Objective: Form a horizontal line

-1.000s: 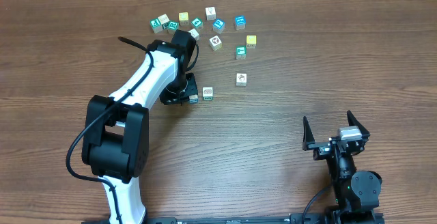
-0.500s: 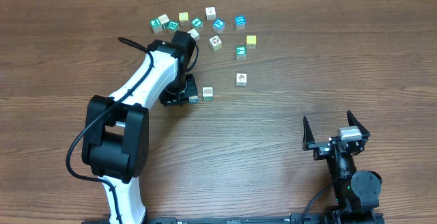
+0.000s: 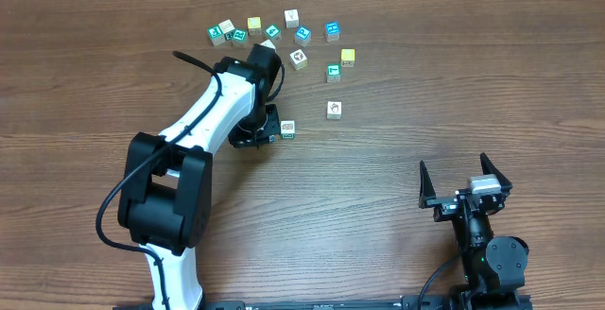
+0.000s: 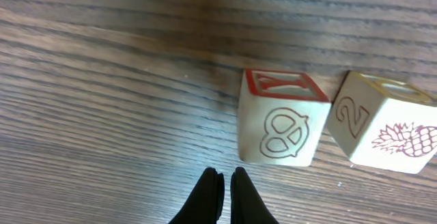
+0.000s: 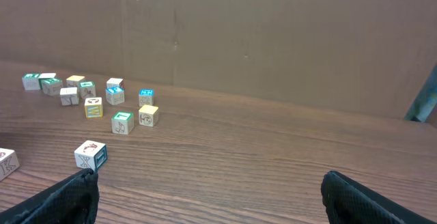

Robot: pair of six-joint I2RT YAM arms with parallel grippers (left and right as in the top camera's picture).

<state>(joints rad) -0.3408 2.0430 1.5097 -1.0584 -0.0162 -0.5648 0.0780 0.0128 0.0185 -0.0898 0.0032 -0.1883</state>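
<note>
Left gripper (image 4: 226,177) pressed together just short of pretzel cube (image 4: 280,125); pineapple cube (image 4: 382,132) farther right, marked "2", partly cut off; right gripper (image 5: 208,176) spread.

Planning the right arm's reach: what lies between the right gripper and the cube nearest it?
Only bare table lies between the right gripper and that cube, as the overhead view shows.
</note>
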